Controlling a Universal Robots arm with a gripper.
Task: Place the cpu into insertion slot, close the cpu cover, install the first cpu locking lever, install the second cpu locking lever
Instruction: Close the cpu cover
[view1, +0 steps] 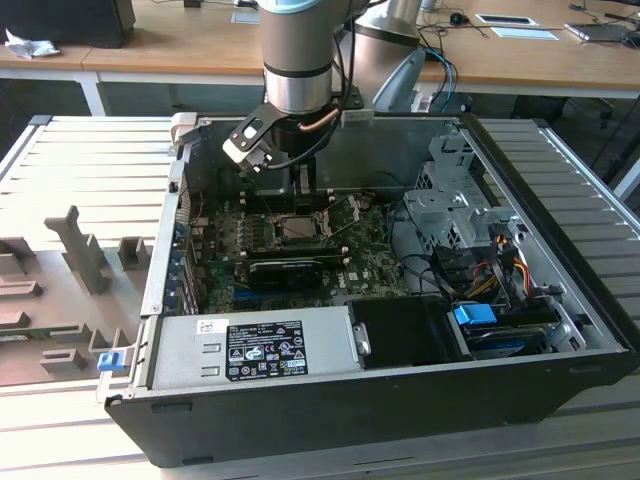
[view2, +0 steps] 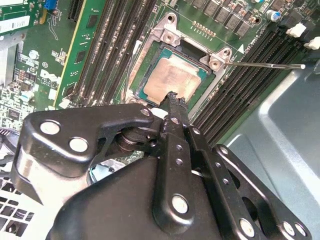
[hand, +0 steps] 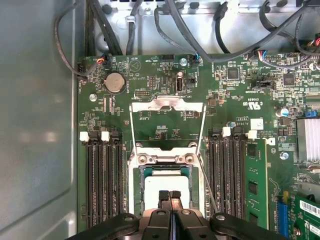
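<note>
The cpu (hand: 165, 181) lies flat in the insertion slot (hand: 134, 192) on the motherboard, its dull metal top (view2: 175, 80) showing in both wrist views. The cpu cover (hand: 167, 104) is swung open and stands back from the socket, with the board visible through its square opening. A thin locking lever (view2: 265, 65) sticks out free beside the socket. My gripper (hand: 170, 196) hangs just over one edge of the cpu, its two black fingers pressed together with nothing between them. In the exterior view the gripper (view1: 300, 186) reaches down into the case above the socket (view1: 298, 228).
Memory slots (hand: 100, 185) flank the socket on both sides. Cables (hand: 215, 30) run along the case wall beyond the open cover. The power supply (view1: 255, 348) and drive cage (view1: 450, 210) crowd the case. A grey fixture (view1: 75, 250) stands outside, at the exterior view's left.
</note>
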